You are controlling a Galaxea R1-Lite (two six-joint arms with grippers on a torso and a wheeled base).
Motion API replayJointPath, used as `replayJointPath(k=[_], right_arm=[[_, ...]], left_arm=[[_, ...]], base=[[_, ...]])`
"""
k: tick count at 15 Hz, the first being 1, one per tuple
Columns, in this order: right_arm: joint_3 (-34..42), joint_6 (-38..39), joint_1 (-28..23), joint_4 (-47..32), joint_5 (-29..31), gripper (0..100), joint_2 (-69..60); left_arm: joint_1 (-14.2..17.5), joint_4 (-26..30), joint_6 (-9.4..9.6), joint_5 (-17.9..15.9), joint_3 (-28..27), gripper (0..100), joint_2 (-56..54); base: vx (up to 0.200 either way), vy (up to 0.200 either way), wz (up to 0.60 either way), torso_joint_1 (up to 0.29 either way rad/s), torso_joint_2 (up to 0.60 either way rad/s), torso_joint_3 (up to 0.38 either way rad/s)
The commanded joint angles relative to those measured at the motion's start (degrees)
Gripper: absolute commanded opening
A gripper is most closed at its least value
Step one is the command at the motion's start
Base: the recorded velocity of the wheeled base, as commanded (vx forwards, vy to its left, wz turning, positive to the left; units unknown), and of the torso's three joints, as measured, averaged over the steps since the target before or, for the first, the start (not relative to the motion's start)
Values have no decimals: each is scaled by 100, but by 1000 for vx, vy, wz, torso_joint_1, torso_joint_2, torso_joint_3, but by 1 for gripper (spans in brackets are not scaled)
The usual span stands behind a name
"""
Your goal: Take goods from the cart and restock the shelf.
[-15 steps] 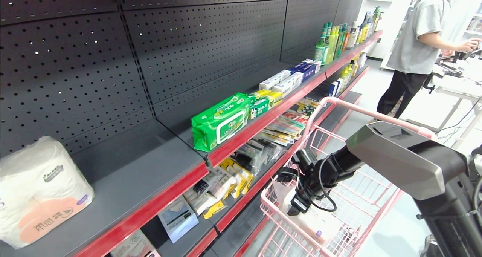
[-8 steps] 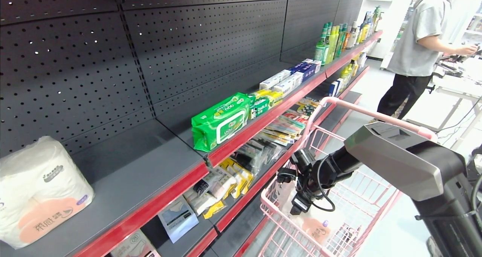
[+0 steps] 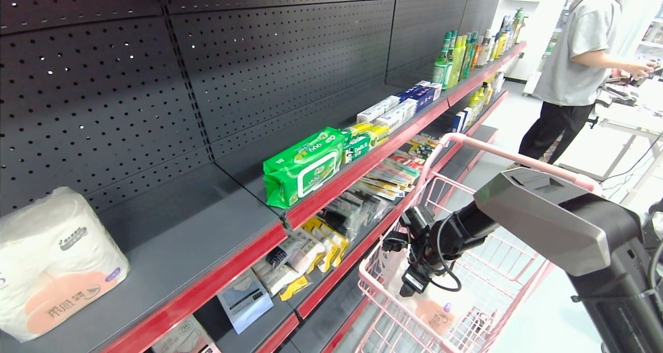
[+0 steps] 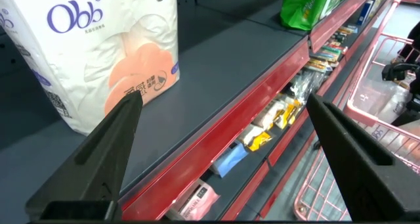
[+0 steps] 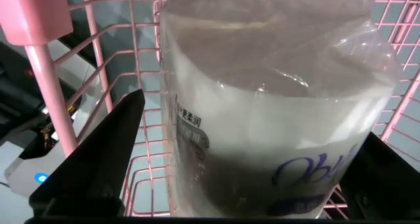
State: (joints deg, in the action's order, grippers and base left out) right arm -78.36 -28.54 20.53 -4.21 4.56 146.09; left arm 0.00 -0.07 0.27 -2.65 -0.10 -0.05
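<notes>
Over the last second the right gripper (image 3: 406, 288) had shifted slightly inside the cart (image 3: 497, 151), and the toilet paper pack (image 3: 435, 314) below it had turned so that its peach panel faced up. At far left, a second toilet paper pack (image 3: 52, 260) stood upright on the dark shelf (image 3: 207, 229). The left gripper (image 4: 223, 102) was held level in front of the shelf, its fingers spread wide and holding nothing. Further right along the same shelf lay a green wipes pack (image 3: 303, 166) close to the red front edge, with small boxes in a row beyond it. To the right stood the pink wire cart. There the right gripper's fingers were spread wide on either side of the wrapped pack, and contact could not be made out.
</notes>
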Motion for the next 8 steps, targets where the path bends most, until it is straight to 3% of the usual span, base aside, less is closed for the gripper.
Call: replayJointPath(k=[1,7,8], right_arm=[[-13,33,-5,-1,1,100,-11],[-13,120,-5,-10,1,100,-11],[5,129,-5,-19,-8,0,-11]], left_arm=[[0,-1,0,1,1,100,5],[0,-1,0,-8,1,100,5],[0,-1,0,-8,1,100,5]], base=[[0,0,0,0,0,0],[0,0,0,0,0,0],[0,0,0,0,0,0]])
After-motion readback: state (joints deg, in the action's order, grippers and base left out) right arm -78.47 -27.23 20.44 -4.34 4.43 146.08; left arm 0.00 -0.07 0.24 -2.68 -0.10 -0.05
